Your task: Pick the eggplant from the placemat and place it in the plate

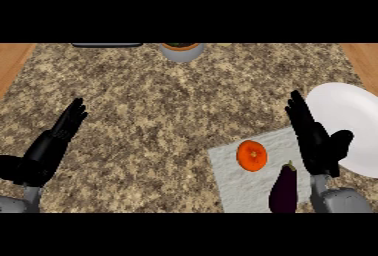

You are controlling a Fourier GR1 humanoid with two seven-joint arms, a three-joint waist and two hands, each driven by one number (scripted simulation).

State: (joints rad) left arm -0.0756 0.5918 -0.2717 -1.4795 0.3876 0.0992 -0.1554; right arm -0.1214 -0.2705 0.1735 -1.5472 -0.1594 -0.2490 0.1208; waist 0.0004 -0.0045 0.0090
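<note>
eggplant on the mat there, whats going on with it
Nothing holds the eggplant yet. It lies on the grey placemat beside an orange. The right hand hovers open between the eggplant and the white plate, over the mat's right edge. The left hand rests open at the left.

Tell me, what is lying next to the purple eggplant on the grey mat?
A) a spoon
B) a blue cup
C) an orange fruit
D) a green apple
C: an orange fruit lies on the placemat just up and left of the eggplant; no apple, spoon or blue cup is on it.
</note>
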